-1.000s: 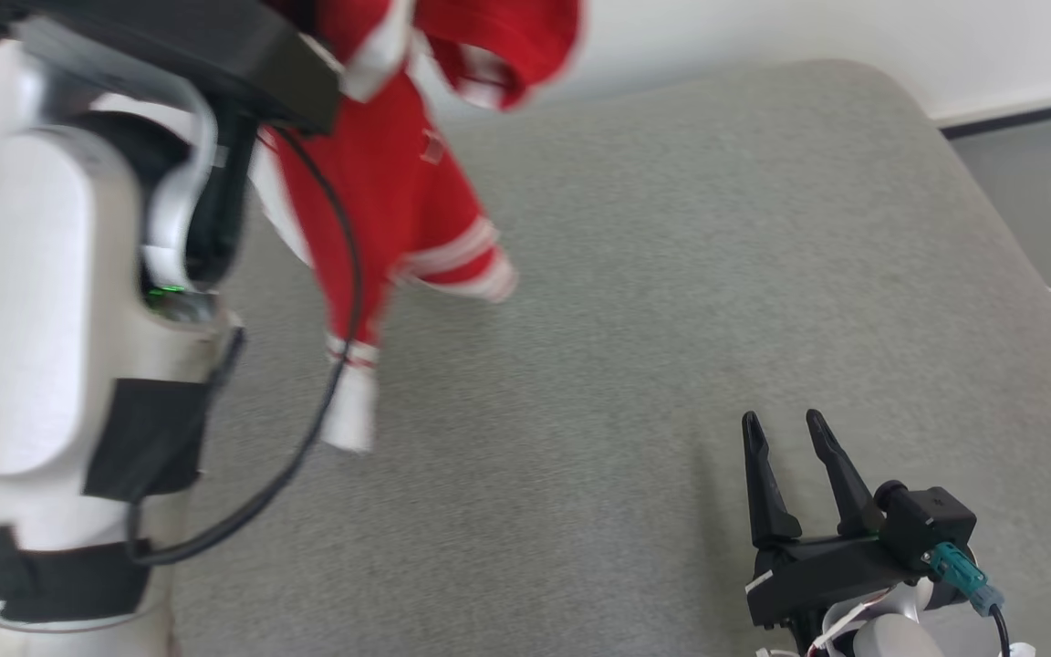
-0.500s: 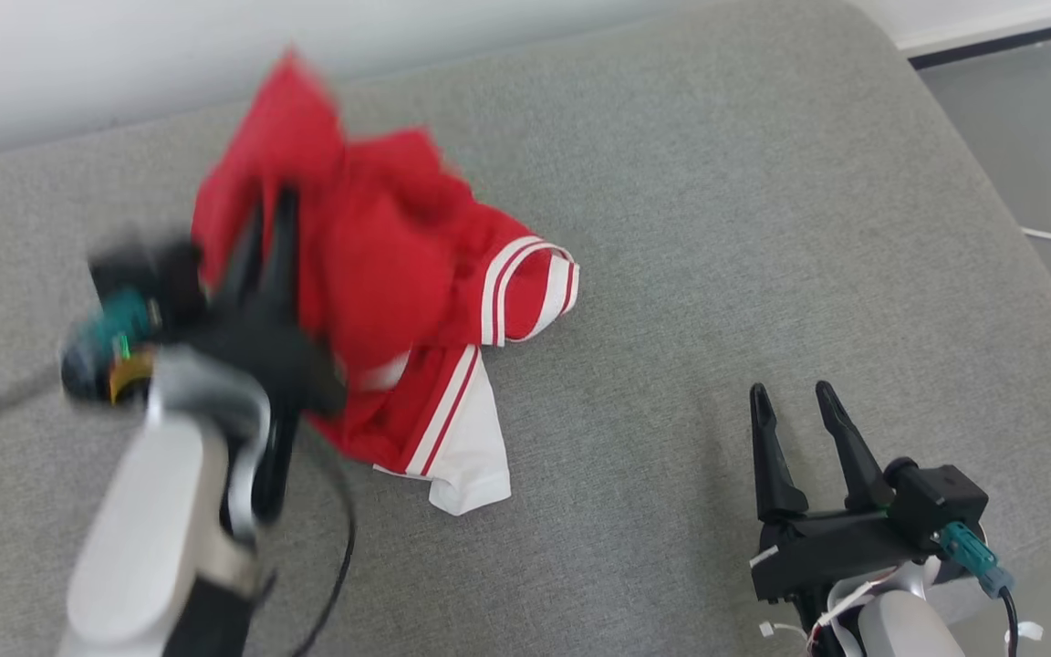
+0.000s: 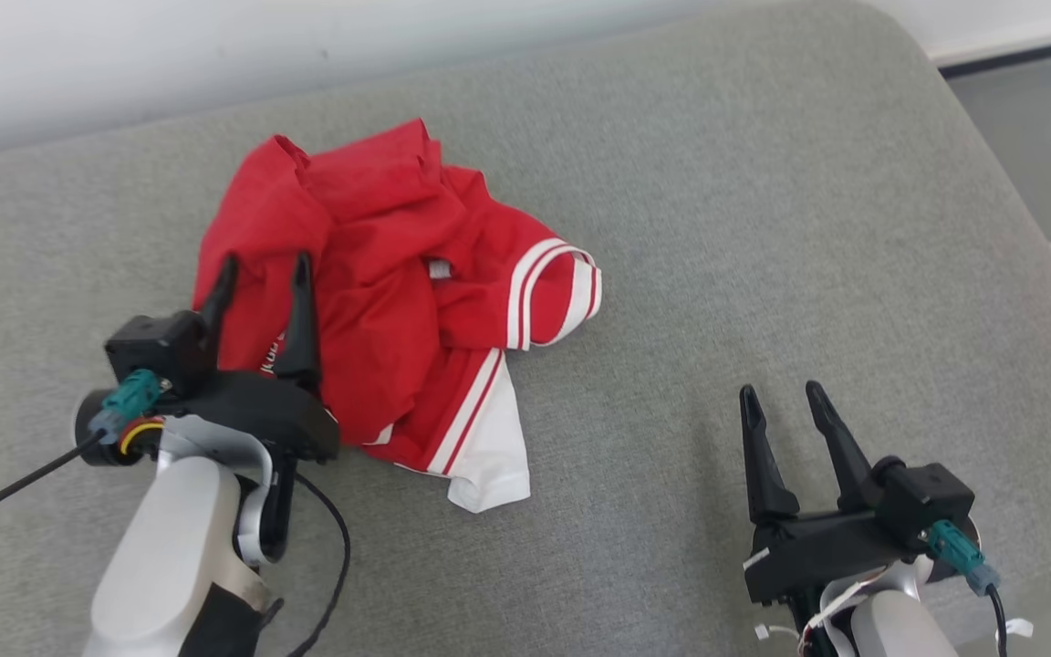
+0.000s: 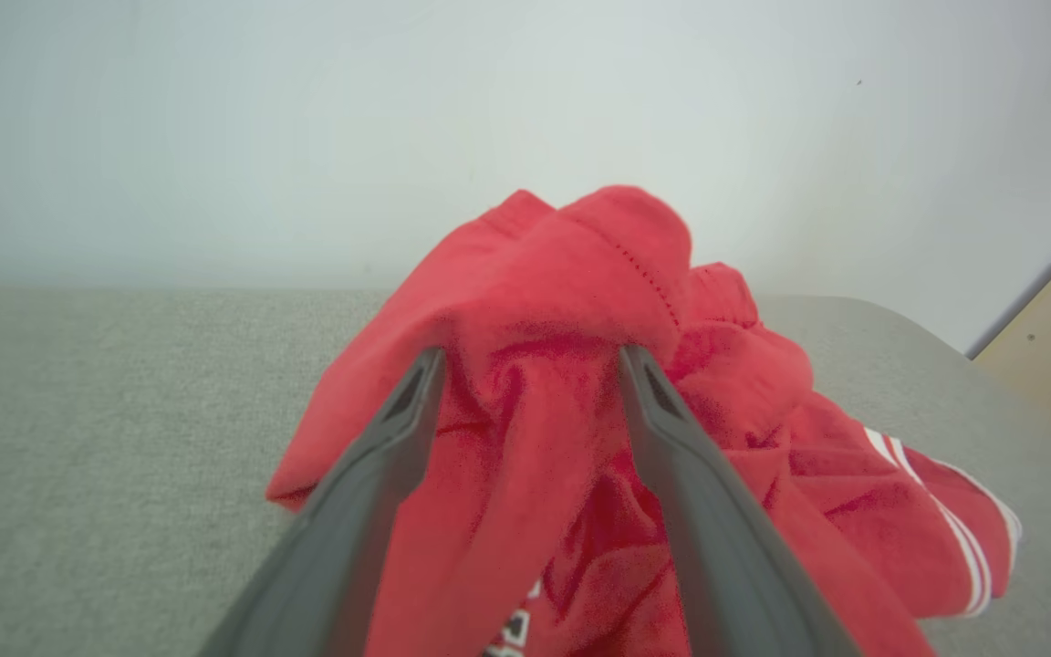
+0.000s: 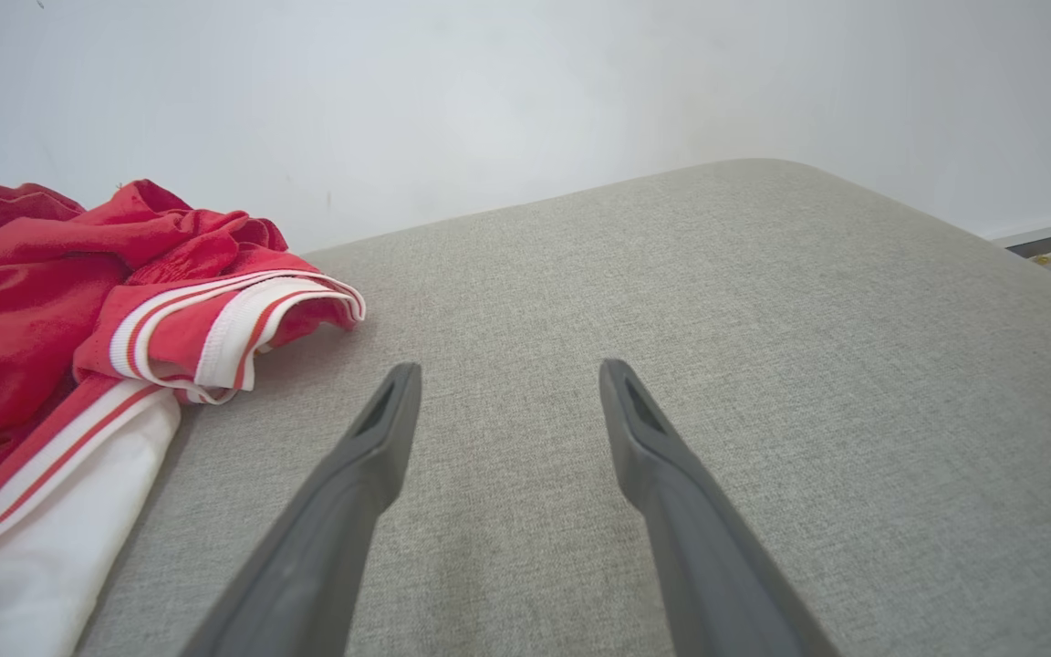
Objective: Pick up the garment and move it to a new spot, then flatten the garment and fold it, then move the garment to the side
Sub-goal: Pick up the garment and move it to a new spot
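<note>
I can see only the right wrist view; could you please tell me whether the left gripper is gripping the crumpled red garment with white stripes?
Observer: No; the left gripper is open, jaws apart, with a raised fold of the crumpled red white-striped garment lying between them.
Operator: Thank you; which part of the garment is it at?
Observer: Its left side, the far side from the striped cuff you can see.
</note>
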Available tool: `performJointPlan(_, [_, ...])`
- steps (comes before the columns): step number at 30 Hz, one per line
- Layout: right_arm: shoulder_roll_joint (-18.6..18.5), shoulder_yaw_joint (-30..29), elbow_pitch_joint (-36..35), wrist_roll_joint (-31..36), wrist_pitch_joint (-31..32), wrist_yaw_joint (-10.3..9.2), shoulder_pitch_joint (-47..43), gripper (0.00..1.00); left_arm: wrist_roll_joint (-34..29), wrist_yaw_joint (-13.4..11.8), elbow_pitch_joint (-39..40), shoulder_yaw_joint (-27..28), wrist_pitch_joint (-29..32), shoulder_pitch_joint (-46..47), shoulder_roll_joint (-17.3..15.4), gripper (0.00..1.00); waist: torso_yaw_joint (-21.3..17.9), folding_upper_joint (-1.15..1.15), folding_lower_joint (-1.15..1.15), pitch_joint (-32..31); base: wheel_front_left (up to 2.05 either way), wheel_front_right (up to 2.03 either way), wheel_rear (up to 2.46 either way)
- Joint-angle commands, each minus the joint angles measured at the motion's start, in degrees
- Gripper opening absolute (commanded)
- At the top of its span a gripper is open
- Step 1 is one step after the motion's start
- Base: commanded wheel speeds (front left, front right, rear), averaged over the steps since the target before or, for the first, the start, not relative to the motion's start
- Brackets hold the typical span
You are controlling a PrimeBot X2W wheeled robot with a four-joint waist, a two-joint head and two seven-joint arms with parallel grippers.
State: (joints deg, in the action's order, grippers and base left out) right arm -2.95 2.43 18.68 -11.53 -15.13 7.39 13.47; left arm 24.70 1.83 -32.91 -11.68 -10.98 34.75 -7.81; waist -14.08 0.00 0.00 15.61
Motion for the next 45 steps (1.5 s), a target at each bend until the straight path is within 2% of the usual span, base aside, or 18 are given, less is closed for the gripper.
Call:
performJointPlan(1, [0.1,-0.1,0.4,0.4,0.0,0.19,-1.2,1.00,-0.6,-0.5,1.1,0.7,-2.2,0.7,-0.4,1.00,1.7,0.00,0.00,-2.9,0.00,0.00,0.00])
performJointPlan(7, [0.1,0.0,0.8,0.0,0.0,0.19,-2.2,1.00,-1.9,-2.6,8.0,2.2,-3.8,-2.4,-1.4,1.00,3.1,0.00,0.00,-5.3,0.00,0.00,0.00])
performJointPlan(17, [0.1,-0.6,0.5,0.4,0.3,0.19,-2.9,1.00,-5.9,-5.2,19.1,-1.6,-0.5,-8.0,-2.5,1.00,4.8,0.00,0.00,-5.9,0.00,0.00,0.00])
performJointPlan(24, [0.1,0.2,0.2,0.0,0.3,0.19,-2.8,1.00,-7.7,-4.3,23.3,-6.5,3.0,-9.7,-1.6,1.00,3.7,0.00,0.00,-5.4,0.00,0.00,0.00])
performJointPlan(30, [0.1,0.6,0.3,-0.7,0.2,0.19,-2.4,1.00,-8.5,-3.4,20.7,-9.8,5.5,-10.2,-1.0,1.00,1.7,0.00,0.00,-4.3,0.00,0.00,0.00])
performJointPlan(45, [0.1,0.7,1.3,-1.6,-0.1,0.19,-1.3,1.00,-11.1,-5.5,5.9,-11.7,7.5,-9.1,-3.3,1.00,-1.6,0.00,0.00,-2.1,0.00,0.00,0.00])
